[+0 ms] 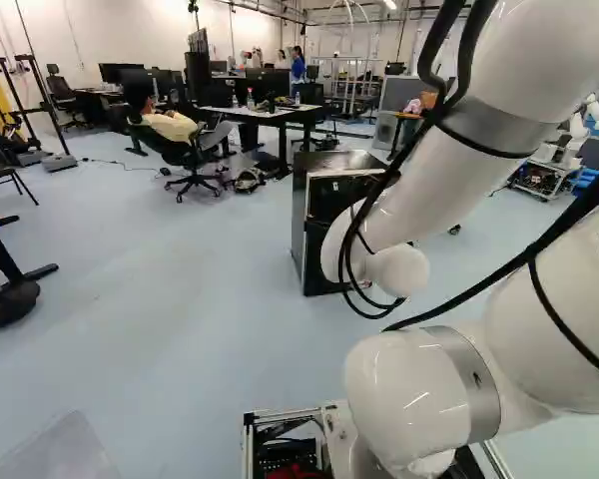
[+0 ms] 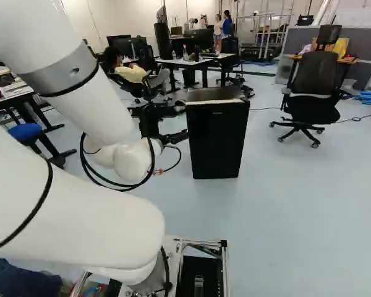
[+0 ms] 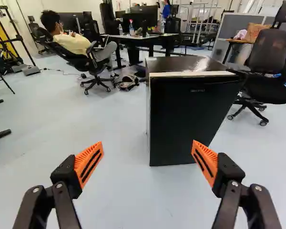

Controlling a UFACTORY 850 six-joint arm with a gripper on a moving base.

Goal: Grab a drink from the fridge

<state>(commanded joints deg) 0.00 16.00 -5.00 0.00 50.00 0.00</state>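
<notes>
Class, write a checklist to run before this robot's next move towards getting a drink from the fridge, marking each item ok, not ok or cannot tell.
1. Gripper open: ok.
2. Gripper holding nothing: ok.
3. Black mini fridge ahead of the gripper: ok.
4. Fridge door open: not ok, it looks shut.
5. Drink inside: cannot tell, the interior is hidden.

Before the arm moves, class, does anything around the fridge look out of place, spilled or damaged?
One thing: loose clutter lies on the floor by the desk, which looks untidy. The fridge stands upright; I see no spill or damage.
</notes>
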